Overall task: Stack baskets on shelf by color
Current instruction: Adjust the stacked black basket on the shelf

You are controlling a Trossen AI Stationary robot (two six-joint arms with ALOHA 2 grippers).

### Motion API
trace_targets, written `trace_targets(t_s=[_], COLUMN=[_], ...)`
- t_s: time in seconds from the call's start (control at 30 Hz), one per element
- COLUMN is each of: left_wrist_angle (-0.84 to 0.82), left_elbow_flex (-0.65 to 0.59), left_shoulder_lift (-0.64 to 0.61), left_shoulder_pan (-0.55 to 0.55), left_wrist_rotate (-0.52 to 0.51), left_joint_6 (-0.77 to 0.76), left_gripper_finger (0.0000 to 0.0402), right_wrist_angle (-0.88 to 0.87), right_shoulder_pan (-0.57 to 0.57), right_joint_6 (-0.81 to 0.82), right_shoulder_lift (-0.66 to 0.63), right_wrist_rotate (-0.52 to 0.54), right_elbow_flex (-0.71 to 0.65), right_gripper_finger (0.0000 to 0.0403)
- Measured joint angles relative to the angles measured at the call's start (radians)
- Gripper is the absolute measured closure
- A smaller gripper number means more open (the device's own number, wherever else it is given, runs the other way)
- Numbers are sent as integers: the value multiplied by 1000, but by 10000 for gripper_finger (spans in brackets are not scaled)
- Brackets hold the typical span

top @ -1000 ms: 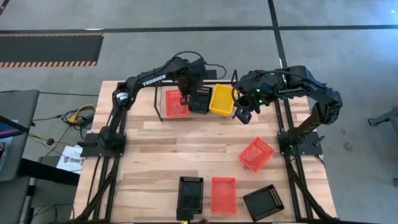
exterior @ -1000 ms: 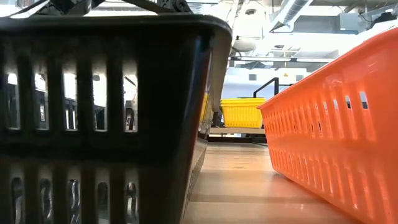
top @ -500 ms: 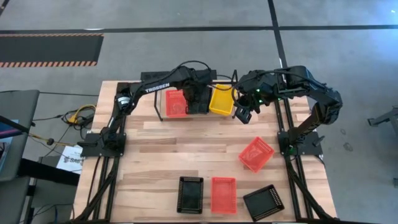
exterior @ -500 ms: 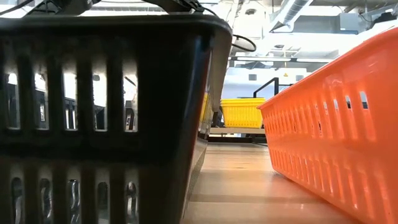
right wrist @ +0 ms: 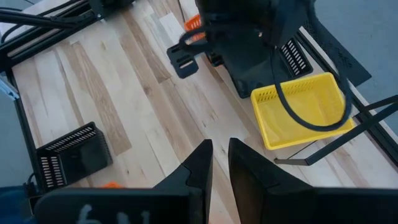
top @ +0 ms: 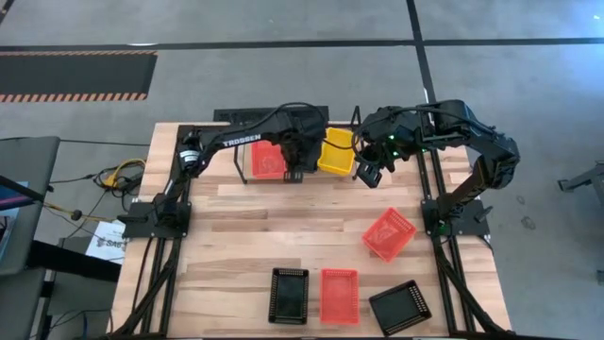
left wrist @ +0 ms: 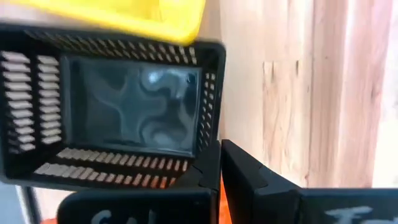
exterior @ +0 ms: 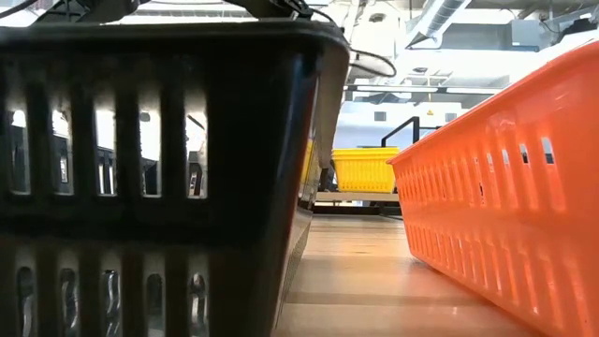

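On the shelf [top: 240, 161] at the table's far edge sit a red basket [top: 265, 160] on the left and a yellow basket [top: 335, 151] on the right. A black basket [left wrist: 134, 106] lies between them, mostly hidden under my left arm in the high view. My left gripper [top: 300, 161] [left wrist: 219, 163] is over it, shut on nothing. My right gripper [top: 368, 175] [right wrist: 219, 149] hovers just right of the yellow basket [right wrist: 301, 109], fingers nearly together and holding nothing. My left gripper is near one corner of the black basket, with nothing between the two fingers. The fingers come from above, pointing down. The basket sits level between the red and yellow baskets. What it rests on is hidden.
A tilted red basket [top: 388, 233] lies on the table's right. Along the near edge lie a black basket [top: 289, 295], a red one [top: 339, 295] and another black one [top: 399, 307]. Bare wood lies in the middle. The black frame edges the table.
My left arm has stretched farther toward the table's right. Its wrist now covers the black basket, which showed plainly between the red and yellow baskets a second ago. The basket has stayed in that middle spot. My right arm has kept still.
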Motion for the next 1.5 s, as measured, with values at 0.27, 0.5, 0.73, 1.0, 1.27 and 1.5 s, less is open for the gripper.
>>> trace_targets(t_s=[0.27,0.5,0.73,1.0,1.27,1.5], left_wrist_angle=[48,63,47,45,27,35], left_elbow_flex=[-102,-133,-123,-14,69,70], left_shoulder_lift=[-1,0,0,0,-2,-2], left_shoulder_pan=[1,4,-5,-10,-10,17], left_wrist_rotate=[-83,-89,-88,-85,-79,-92], left_joint_6=[-2,-7,-14,-15,-16,-4], left_gripper_finger=[401,401,401,401,401,401], right_wrist_angle=[0,0,1,3,3,3], right_shoulder_pan=[0,0,0,0,0,0], right_joint_6=[-1,-1,-13,-24,-24,-24], right_shoulder_lift=[0,0,0,0,0,0], right_wrist_rotate=[0,0,0,0,0,0], right_elbow_flex=[0,0,0,0,0,0], right_gripper_finger=[330,330,330,330,330,330])
